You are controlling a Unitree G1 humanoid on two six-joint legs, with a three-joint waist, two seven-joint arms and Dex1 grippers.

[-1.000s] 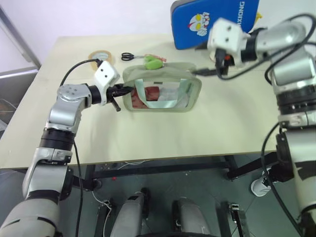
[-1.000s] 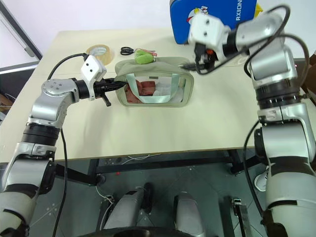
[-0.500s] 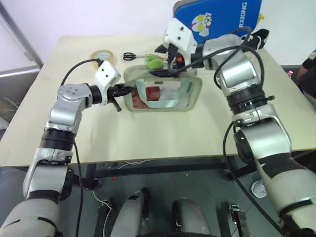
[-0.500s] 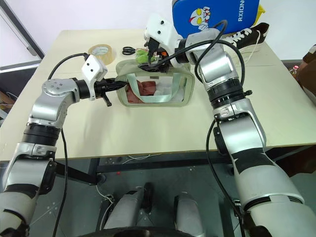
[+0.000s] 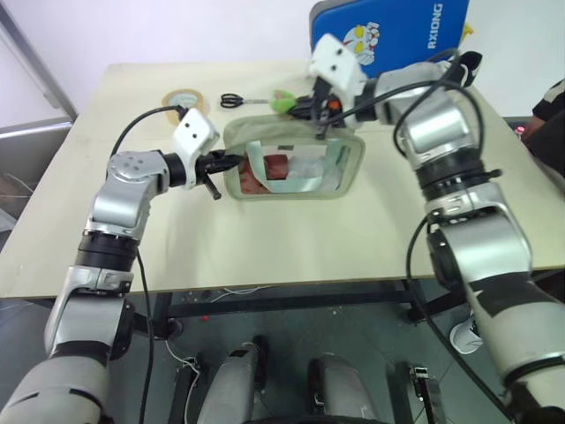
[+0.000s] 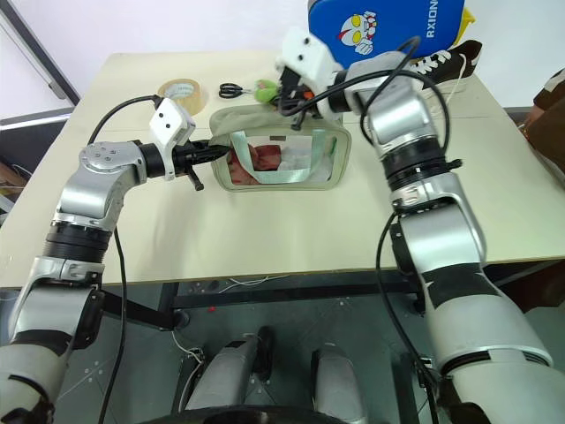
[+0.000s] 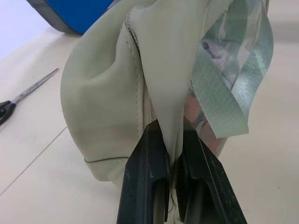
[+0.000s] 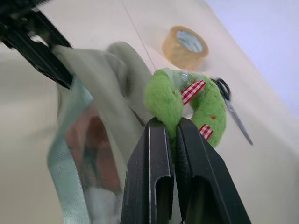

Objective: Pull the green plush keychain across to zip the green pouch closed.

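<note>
Green plush keychain (image 8: 184, 105) pinched in right gripper (image 8: 174, 135), zip running toward 3 o'clock across green pouch (image 5: 296, 163), left gripper (image 7: 174, 161) clamping its 9 o'clock end

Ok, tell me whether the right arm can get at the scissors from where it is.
Probably, but not freely: the right gripper is shut on the green plush keychain. The scissors lie uncovered just beyond it, so it would have to let go first.

Lab-like room: bare worktable (image 5: 265, 238), cabled floor (image 5: 291, 336).
</note>
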